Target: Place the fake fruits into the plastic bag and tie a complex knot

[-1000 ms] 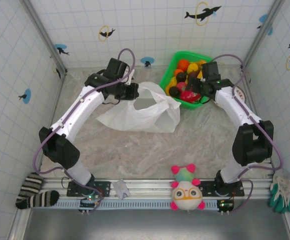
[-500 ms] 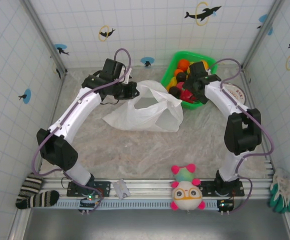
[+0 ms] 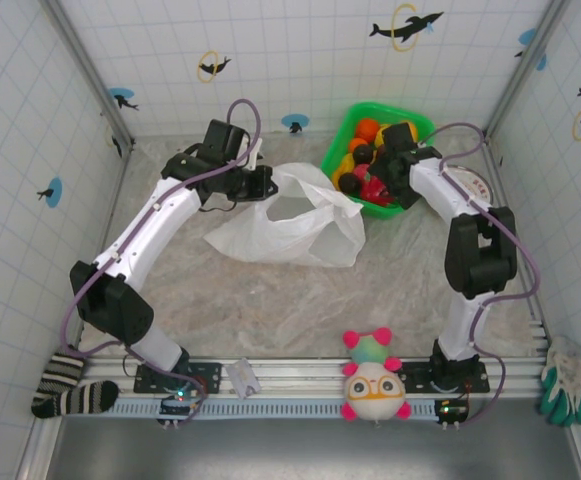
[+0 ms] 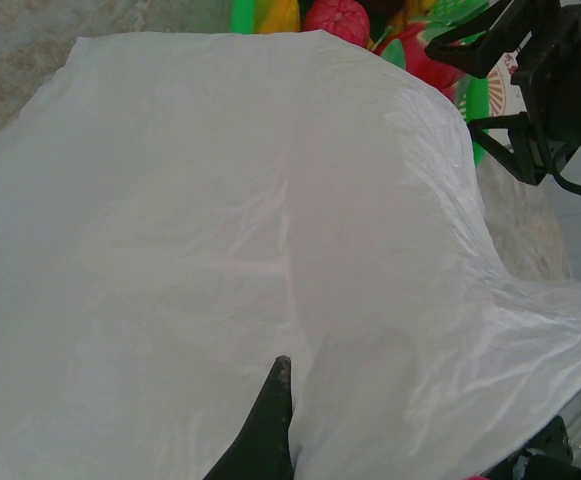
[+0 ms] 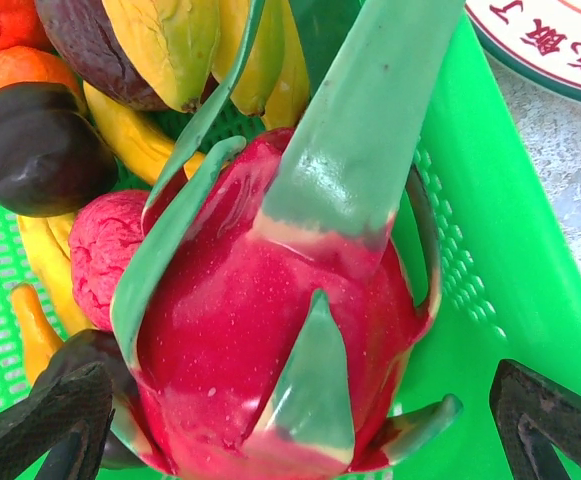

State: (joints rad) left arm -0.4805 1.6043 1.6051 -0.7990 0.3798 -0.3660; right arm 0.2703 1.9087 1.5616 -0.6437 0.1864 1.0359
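Observation:
The white plastic bag (image 3: pixel 290 228) lies mid-table with its mouth lifted toward the back. My left gripper (image 3: pixel 257 184) is shut on its rim. In the left wrist view one dark fingertip (image 4: pixel 278 385) presses into the bag's film (image 4: pixel 220 220). The fake fruits (image 3: pixel 368 160) are piled in a green basket (image 3: pixel 422 124) at the back right. My right gripper (image 3: pixel 388 172) is down in the basket. In the right wrist view it (image 5: pixel 295 430) stands open, its fingers (image 5: pixel 50 420) on either side of the pink dragon fruit (image 5: pixel 260 310). Yellow bananas (image 5: pixel 220 50), a dark purple fruit (image 5: pixel 30 145) and an orange (image 5: pixel 20 65) lie beyond.
A round printed disc (image 3: pixel 478 186) lies beside the basket's wall (image 5: pixel 490 250). A plush toy with glasses (image 3: pixel 372 378), a striped sock (image 3: pixel 70 385) and a green glove (image 3: pixel 567 385) sit along the near rail. Tiled walls close in the left, back and right sides.
My right arm has turned and lowered its gripper into the basket, over the dragon fruit. The left gripper holds the bag rim, shifted slightly.

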